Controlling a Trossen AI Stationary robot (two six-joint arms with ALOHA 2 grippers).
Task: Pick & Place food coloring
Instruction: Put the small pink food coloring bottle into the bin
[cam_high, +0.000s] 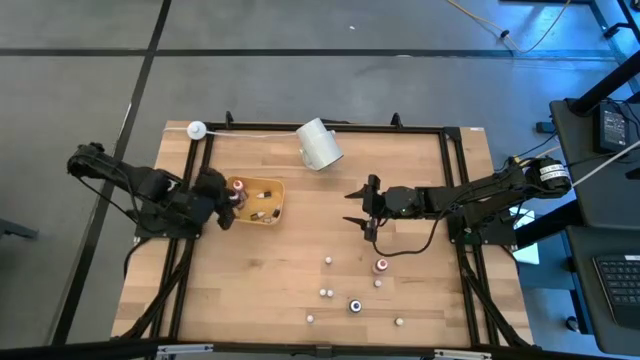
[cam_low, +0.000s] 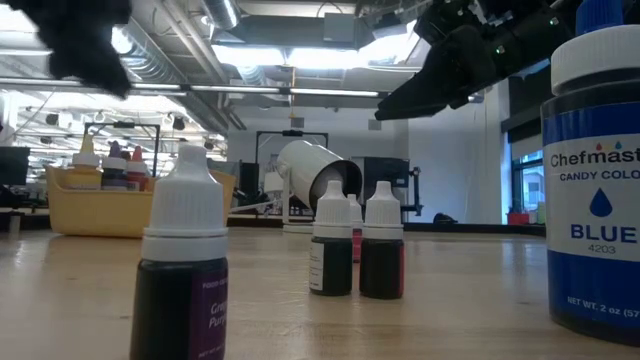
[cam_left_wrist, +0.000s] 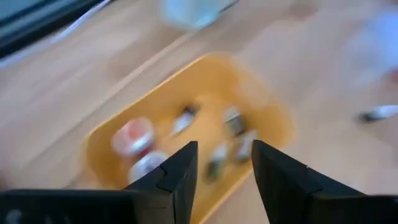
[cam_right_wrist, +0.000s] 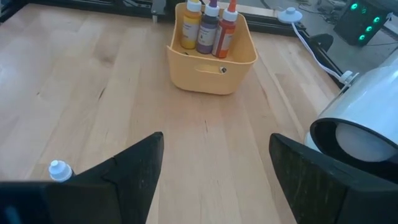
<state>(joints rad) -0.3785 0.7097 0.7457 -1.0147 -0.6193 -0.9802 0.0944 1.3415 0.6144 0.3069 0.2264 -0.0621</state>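
Several tiny food coloring bottles stand loose on the wooden table near its front, among them one with a red cap (cam_high: 381, 265) and one with a blue cap (cam_high: 355, 305). More lie and stand in the shallow yellow-orange tray (cam_high: 275, 190), which also shows in the left wrist view (cam_left_wrist: 273, 112). My left gripper (cam_high: 232, 205) hovers over the tray's left end, open and empty (cam_left_wrist: 225, 180). My right gripper (cam_high: 352, 207) is open and empty over the table's middle, pointing toward the tray (cam_right_wrist: 211, 62). In the low view, bottles stand close to the camera (cam_low: 332, 250).
A big white lamp stands at the far edge, with its mouth showing in the right wrist view (cam_right_wrist: 360, 134). A white round thing on a cable (cam_high: 197, 129) sits at the far left corner. One small bottle (cam_right_wrist: 59, 169) stands near my right gripper.
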